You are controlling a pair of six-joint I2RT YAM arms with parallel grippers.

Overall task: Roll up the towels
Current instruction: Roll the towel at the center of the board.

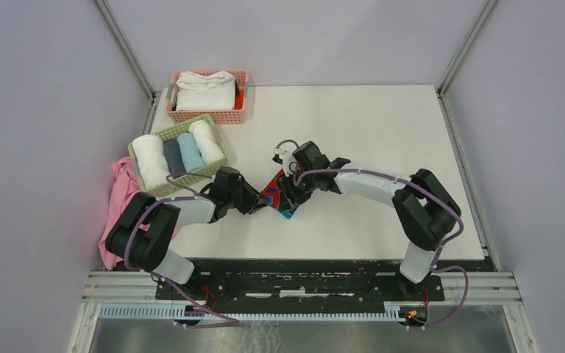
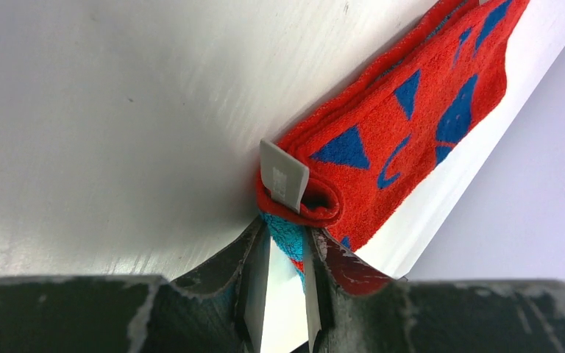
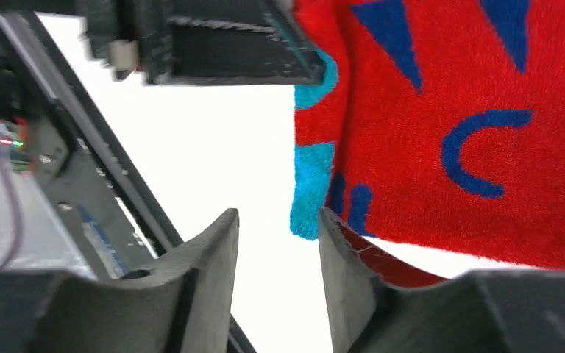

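The red towel with teal-blue marks [image 1: 274, 193] lies folded on the white table between my two grippers. My left gripper [image 1: 263, 207] is shut on its teal corner [image 2: 294, 246]. In the left wrist view the red towel [image 2: 412, 125] has a short rolled end with a white label [image 2: 283, 176] just past the fingertips. My right gripper [image 1: 288, 200] is open, and the teal corner [image 3: 310, 198] sits beside its right fingertip, not between the jaws. The light blue towel [image 1: 190, 151] stands rolled in a green basket. A white towel [image 1: 206, 92] lies folded in a pink basket.
The green basket [image 1: 163, 186] at the left also holds white rolls and a grey-blue roll. The pink basket [image 1: 224, 115] stands at the back left. A plain pink cloth [image 1: 121, 195] hangs off the table's left edge. Frame posts rise at the back corners.
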